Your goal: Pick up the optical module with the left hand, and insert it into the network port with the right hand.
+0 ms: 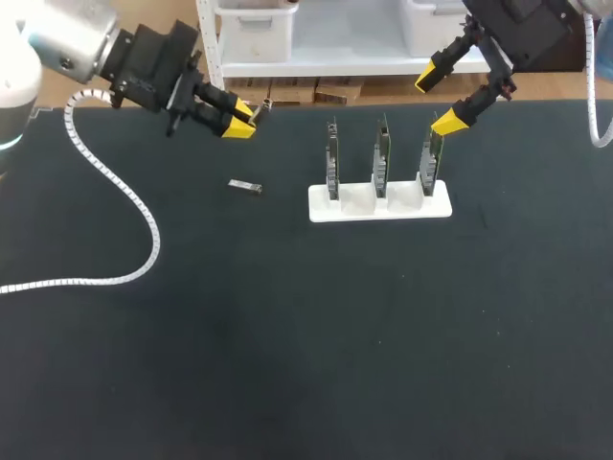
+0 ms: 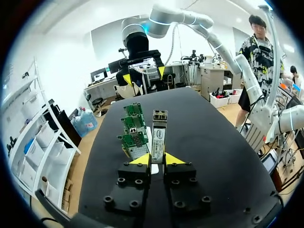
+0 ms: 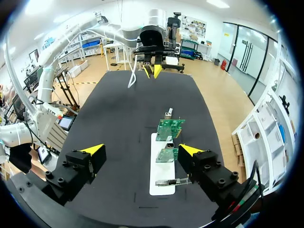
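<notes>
Your left gripper [image 2: 156, 159] pinches the optical module [image 2: 158, 133], left of card rack [image 1: 402, 211] | right gripper [image 1: 439, 99] spread (above rack)

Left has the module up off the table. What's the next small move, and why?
Probably bring the left gripper toward the right gripper for a handover: the optical module is clamped in the left jaws, while the right jaws hang open near the card stand.

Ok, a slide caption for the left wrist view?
Left tool shut on the optical module, with three green circuit boards lined up ahead of it.
</notes>
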